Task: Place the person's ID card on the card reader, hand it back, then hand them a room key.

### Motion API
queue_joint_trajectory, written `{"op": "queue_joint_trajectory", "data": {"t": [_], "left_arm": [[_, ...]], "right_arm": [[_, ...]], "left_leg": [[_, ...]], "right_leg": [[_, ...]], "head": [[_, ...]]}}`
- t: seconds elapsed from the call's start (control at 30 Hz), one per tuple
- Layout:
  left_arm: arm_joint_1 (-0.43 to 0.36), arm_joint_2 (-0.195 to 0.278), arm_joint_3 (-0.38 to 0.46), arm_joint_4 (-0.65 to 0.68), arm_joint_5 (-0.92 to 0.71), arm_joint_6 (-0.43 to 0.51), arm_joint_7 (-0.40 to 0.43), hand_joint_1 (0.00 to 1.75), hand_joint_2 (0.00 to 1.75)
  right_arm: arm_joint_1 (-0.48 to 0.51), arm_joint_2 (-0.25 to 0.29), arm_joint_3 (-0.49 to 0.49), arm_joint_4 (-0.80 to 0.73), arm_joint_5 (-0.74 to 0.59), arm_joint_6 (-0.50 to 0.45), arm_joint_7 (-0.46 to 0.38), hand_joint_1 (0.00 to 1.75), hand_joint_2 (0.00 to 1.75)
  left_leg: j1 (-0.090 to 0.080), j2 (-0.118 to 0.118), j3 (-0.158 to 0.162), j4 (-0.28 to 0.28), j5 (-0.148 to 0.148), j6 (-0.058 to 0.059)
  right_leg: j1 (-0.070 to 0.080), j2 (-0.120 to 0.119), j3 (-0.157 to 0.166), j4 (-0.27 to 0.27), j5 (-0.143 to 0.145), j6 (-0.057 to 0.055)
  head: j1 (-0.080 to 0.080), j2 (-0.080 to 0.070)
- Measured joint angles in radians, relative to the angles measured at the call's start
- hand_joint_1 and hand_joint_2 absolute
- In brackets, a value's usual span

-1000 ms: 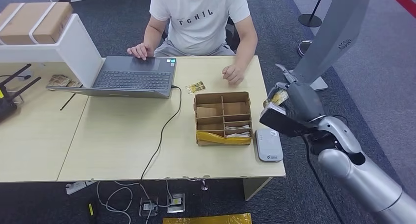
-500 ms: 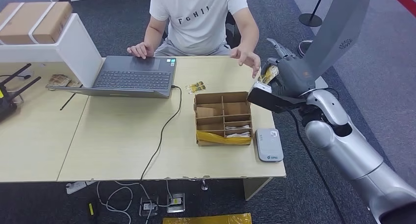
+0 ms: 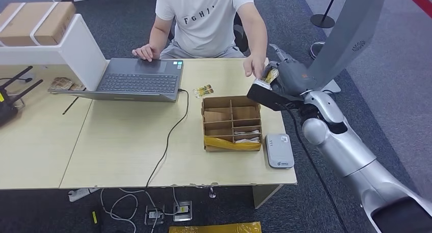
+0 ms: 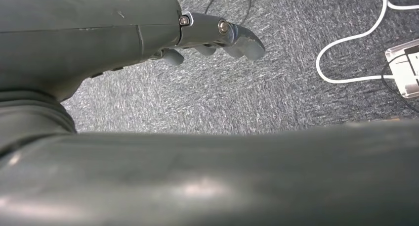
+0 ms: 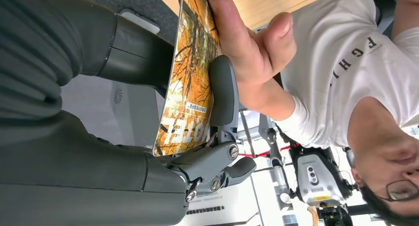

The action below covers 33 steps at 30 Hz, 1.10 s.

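- The right hand [image 3: 285,76] was raised past the far right corner of the table [image 3: 122,141], reaching toward the person [image 3: 206,19] seated behind it.
- Its fingers [image 5: 223,95] were clamped on a room key card [image 5: 188,72], an orange-and-yellow printed card with white lettering, pinched between the thumb and a darker finger.
- The person's hand [image 5: 247,43] was closed on the far end of that same card, thumb on one face and fingers on the other, just beyond the robot's fingertips.
- In the head view the card [image 3: 268,76] showed as a small yellow patch between the robot's fingers and the person's hand [image 3: 253,66].
- The person's other hand [image 3: 146,52] rested on the open laptop [image 3: 140,80], well apart from the robot's fingers.
- A grey card reader [image 3: 278,150] lay flat on the table near its front right edge, well below the raised fingers.
- A cardboard box with dividers [image 3: 232,122] sat just beside the reader, and another small yellow card [image 3: 203,91] lay on the table between box and laptop.
- The left hand [image 4: 212,33] hung over grey carpet [image 4: 276,87] with white cables [image 4: 356,63]; its fingers were nearly straight, gripping nothing.
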State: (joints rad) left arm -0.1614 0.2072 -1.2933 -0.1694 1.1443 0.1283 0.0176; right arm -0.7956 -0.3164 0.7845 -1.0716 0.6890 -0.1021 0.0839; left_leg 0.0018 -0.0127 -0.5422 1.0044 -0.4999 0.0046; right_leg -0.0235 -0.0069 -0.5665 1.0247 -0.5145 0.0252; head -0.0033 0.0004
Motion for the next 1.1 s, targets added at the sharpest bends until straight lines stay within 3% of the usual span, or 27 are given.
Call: {"op": "queue_joint_trajectory", "data": {"t": [0.03,0.07,0.17,0.2,0.23,0.37,0.57,0.7,0.93,1.1], "left_arm": [[0.000,0.000,-0.002,0.000,-0.001,-0.001,0.000,0.00,0.00],[0.000,0.000,-0.004,0.000,-0.001,-0.001,0.001,0.00,0.00],[0.001,0.002,-0.008,0.000,-0.001,-0.005,0.002,0.00,0.00],[0.001,0.002,-0.009,0.000,-0.001,-0.006,0.003,0.00,0.00],[0.001,0.003,-0.009,0.000,-0.001,-0.007,0.003,0.00,0.00],[0.001,0.004,-0.012,0.000,-0.001,-0.009,0.003,0.00,0.00],[0.004,0.003,-0.015,0.000,0.006,-0.007,0.004,0.00,0.00],[0.007,0.004,-0.015,0.000,0.014,-0.005,0.014,0.00,0.00],[0.013,0.006,-0.016,0.000,0.034,0.010,0.034,0.00,0.00],[0.016,0.006,-0.015,0.000,0.042,0.016,0.036,0.00,0.00]], "right_arm": [[-0.001,0.006,0.000,0.013,0.002,-0.004,-0.002,1.71,1.75],[-0.001,0.012,0.000,0.027,0.004,-0.008,-0.005,1.40,1.75],[-0.002,0.026,0.000,0.062,0.009,-0.012,-0.012,0.12,1.75],[-0.002,0.030,0.000,0.071,0.010,-0.012,-0.014,0.00,1.75],[-0.002,0.033,0.000,0.080,0.011,-0.011,-0.016,0.00,1.75],[-0.001,0.044,-0.001,0.114,0.024,-0.017,-0.016,0.00,0.00],[0.017,0.052,-0.003,0.141,0.014,-0.027,-0.008,0.00,0.00],[0.052,0.051,-0.023,0.138,-0.069,-0.002,0.012,0.00,1.75],[0.151,0.011,-0.078,0.076,-0.185,-0.012,0.071,0.00,1.75],[0.233,-0.038,-0.107,-0.047,-0.152,-0.046,0.135,0.00,1.75]], "left_leg": [[0.000,0.000,0.000,0.000,0.000,0.000],[0.000,0.000,0.000,0.000,0.000,0.000],[0.000,0.000,0.000,0.000,0.000,0.000],[0.000,0.000,0.000,0.000,0.000,0.000],[0.000,0.000,0.000,0.000,0.000,0.000],[0.000,0.000,0.000,0.000,0.000,0.000],[0.000,0.000,0.000,0.000,0.000,0.000],[0.000,0.000,0.000,0.000,0.000,0.000],[0.000,0.000,0.000,0.000,0.000,0.000],[0.000,0.002,0.000,0.000,0.000,0.000]], "right_leg": [[0.000,0.000,0.000,0.000,0.000,0.000],[0.000,0.000,0.000,0.000,0.000,0.000],[0.000,0.000,0.000,0.000,0.000,0.000],[0.000,0.000,0.000,0.000,0.000,0.000],[0.000,0.000,0.000,0.000,0.000,0.000],[0.000,0.000,0.000,0.000,0.000,0.000],[0.000,0.001,-0.001,0.000,0.000,0.000],[0.000,0.001,-0.001,0.000,0.000,0.000],[0.000,0.000,-0.001,-0.001,0.000,0.000],[0.000,0.002,-0.001,-0.001,0.000,0.000]], "head": [[0.000,0.000],[0.000,0.000],[0.000,0.000],[0.000,0.000],[0.000,0.000],[0.000,0.000],[0.000,0.000],[0.000,0.000],[0.000,0.000],[0.000,0.000]]}}
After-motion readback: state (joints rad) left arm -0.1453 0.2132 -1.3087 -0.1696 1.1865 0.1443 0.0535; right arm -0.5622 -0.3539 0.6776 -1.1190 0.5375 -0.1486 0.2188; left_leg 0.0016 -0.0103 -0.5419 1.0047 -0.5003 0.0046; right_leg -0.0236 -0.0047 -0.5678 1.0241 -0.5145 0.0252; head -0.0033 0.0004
